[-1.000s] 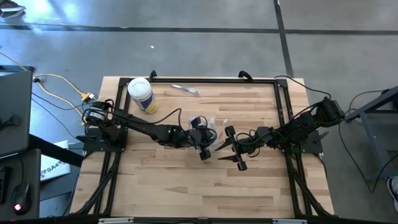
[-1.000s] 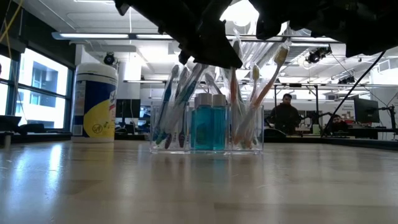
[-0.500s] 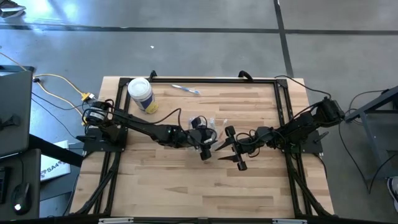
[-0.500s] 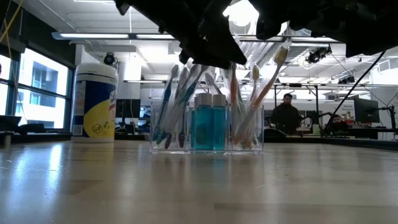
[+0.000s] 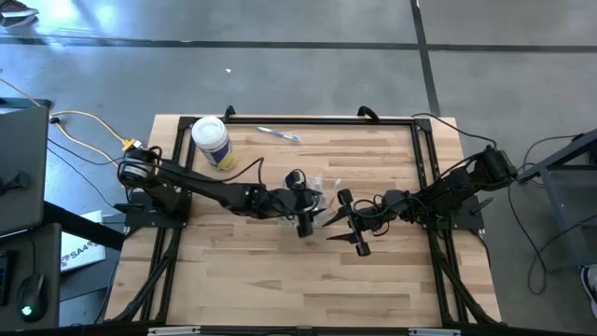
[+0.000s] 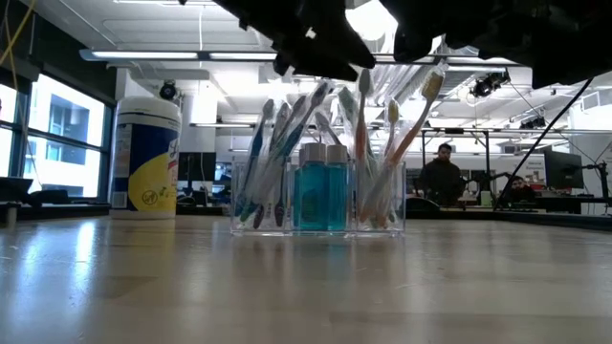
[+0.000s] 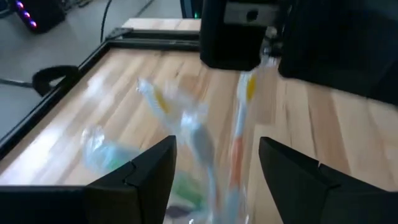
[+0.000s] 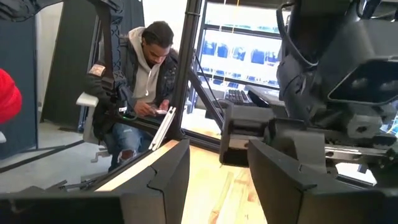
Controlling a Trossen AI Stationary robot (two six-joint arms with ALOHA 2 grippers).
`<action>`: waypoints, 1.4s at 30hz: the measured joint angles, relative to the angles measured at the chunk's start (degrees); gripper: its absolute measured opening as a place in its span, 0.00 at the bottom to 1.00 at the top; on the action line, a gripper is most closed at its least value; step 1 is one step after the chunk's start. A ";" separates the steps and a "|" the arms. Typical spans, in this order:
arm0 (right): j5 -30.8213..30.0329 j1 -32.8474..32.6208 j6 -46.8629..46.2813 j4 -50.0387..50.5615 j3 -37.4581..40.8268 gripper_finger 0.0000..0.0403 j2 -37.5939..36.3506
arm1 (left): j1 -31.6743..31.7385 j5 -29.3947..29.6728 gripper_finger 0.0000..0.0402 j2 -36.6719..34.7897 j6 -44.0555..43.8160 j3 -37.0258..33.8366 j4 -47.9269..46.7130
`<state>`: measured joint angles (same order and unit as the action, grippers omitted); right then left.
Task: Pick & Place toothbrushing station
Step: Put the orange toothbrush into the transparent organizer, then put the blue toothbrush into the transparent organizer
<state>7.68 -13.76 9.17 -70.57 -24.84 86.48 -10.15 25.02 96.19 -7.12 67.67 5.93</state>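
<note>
Left gripper point(image 7: 214, 163) parted over the toothbrushes point(image 6: 368, 158), gripping nothing.

Fingers point(image 7: 149, 177) spread wide, poised just above the brush heads, apparently touching none. Below, clear holder point(image 6: 318, 196) upright near mid-table point(image 5: 280, 271), packed with pastel brushes and two blue bottles point(image 6: 316, 194). Beside it, right gripper point(image 5: 349, 226), fingers apart and empty. Farther off, near the table's back left corner, white-lidded canister point(image 5: 212, 141).

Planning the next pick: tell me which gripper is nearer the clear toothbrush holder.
Left. The left gripper hangs right over the holder, open above the brushes. The right gripper waits off to the holder's right, apart from it.
</note>
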 joint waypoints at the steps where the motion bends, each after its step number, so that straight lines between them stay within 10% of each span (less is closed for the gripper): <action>1: -0.02 0.00 0.00 -0.04 0.00 0.39 0.00 | 0.00 0.08 0.56 -0.52 0.61 -0.15 -0.53; 13: -0.26 -3.21 2.99 2.91 0.00 0.39 -6.54 | 0.02 1.54 0.56 -12.51 10.90 -0.08 -1.91; 23: -0.21 -10.18 2.79 15.05 0.00 0.39 -17.64 | 11.18 3.95 0.56 -22.39 8.82 7.07 -26.22; 42: -0.24 -18.53 -0.61 25.35 0.00 0.39 -20.48 | 43.30 -22.00 0.56 8.56 9.26 56.98 -70.08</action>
<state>7.44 -32.29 8.56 -45.22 -24.84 65.99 33.15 3.03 104.75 2.14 124.65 -64.15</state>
